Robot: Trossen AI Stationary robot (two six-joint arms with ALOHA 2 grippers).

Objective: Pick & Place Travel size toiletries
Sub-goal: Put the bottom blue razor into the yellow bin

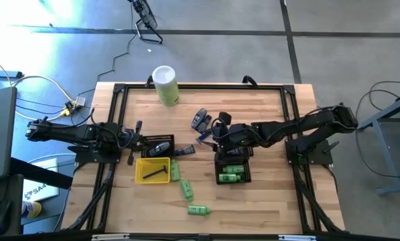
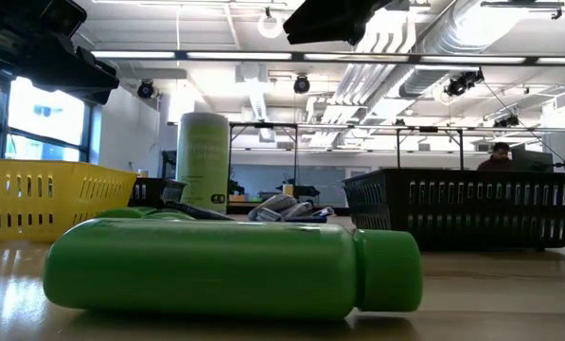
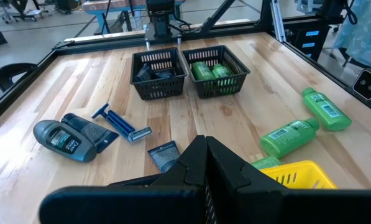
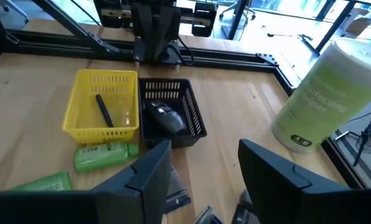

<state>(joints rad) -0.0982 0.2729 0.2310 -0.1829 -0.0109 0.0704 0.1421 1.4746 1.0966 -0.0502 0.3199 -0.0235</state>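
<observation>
Several green bottles lie on their sides on the table (image 1: 187,189) (image 3: 291,137); more fill a black basket (image 3: 216,71). Dark grey tubes (image 3: 64,137), a blue razor (image 3: 120,124) and a dark packet (image 3: 164,154) lie flat mid-table, and other dark items sit in the second basket (image 3: 159,74). My right gripper (image 4: 204,180) (image 1: 212,131) hangs open above the loose dark items with nothing between its fingers. My left gripper (image 3: 205,168) (image 1: 141,139) waits shut and empty at the table's left.
A yellow tray (image 4: 104,102) with a black stick in it and a third black basket (image 4: 173,115) with a dark item stand by my left arm. A tall pale-green canister (image 1: 165,85) stands at the far edge. A black frame (image 1: 186,87) borders the table.
</observation>
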